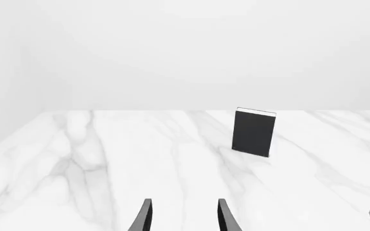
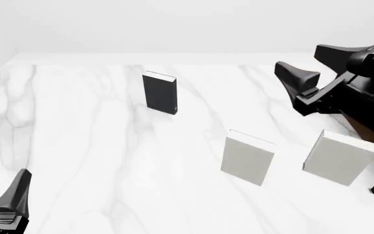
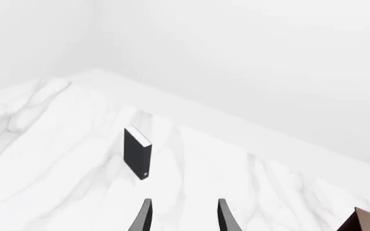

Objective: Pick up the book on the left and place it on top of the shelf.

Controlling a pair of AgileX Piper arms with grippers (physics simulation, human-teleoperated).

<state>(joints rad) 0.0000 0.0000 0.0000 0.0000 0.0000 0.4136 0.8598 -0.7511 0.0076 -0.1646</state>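
Black book (image 2: pixel 159 92) stands upright on the table (image 2: pixel 96 161), long axis vertical, well ahead of left gripper (image 1: pixel 183 216) and slightly to its right; fingers spread, empty; right gripper (image 2: pixel 317 66) raised, spread, empty, seemingly nearer; shelf (image 3: pixel 368 221) barely visible.

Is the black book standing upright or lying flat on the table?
Upright. The black book stands on its bottom edge on the table, white page edges at its top, in the front view and both wrist views. Nothing touches it.
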